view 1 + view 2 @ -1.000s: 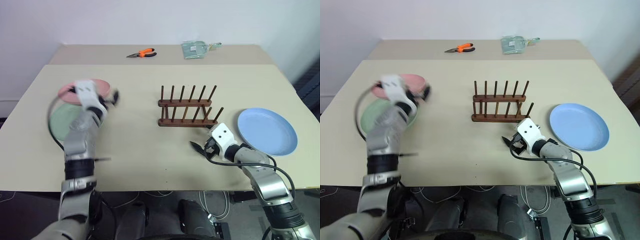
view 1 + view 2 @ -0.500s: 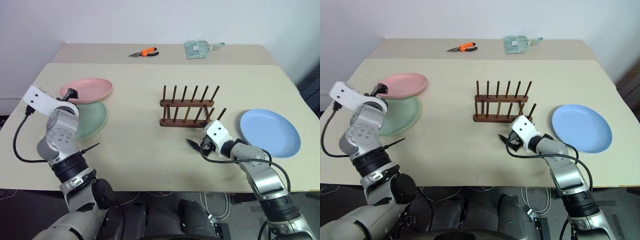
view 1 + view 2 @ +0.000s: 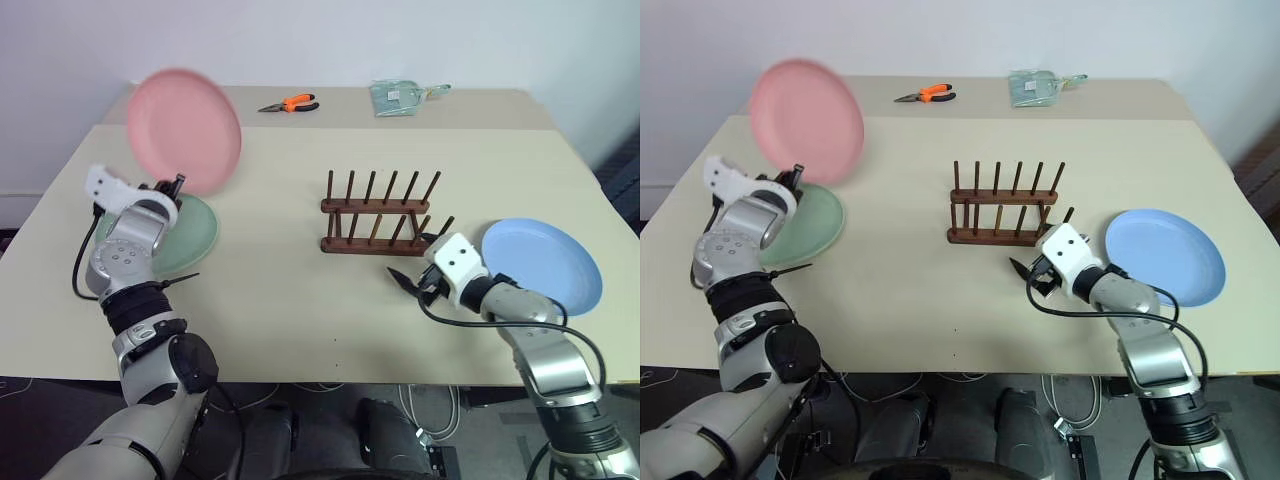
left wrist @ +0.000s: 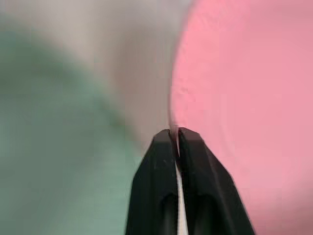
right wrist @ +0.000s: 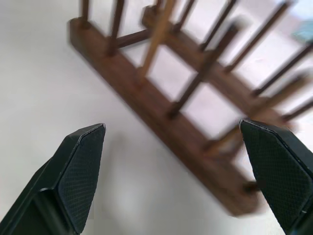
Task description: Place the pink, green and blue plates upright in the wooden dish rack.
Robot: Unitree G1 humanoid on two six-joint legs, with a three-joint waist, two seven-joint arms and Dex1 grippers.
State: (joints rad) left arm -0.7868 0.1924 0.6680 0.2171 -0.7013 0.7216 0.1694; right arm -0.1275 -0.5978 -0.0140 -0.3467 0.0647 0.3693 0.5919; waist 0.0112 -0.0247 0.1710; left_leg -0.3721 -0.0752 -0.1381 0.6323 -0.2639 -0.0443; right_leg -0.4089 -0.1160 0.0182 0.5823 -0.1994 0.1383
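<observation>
Left gripper: jaws clamped on the rim of the pink plate, held raised and tilted above the green plate, left of the wooden dish rack. Right gripper: jaws wide, empty, just beside the rack; blue plate flat to the rack's right.

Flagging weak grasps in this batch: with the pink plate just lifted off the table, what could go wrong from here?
1. The left gripper pinches the pink plate only at its rim, jaws shut near the edge, so the plate could swing or slip out on the way over.
2. The wooden dish rack is small and light-looking; a plate pushed between its pegs could shove or tip it.
3. The right gripper hangs open close to the rack's near corner and could crowd the insertion.
</observation>
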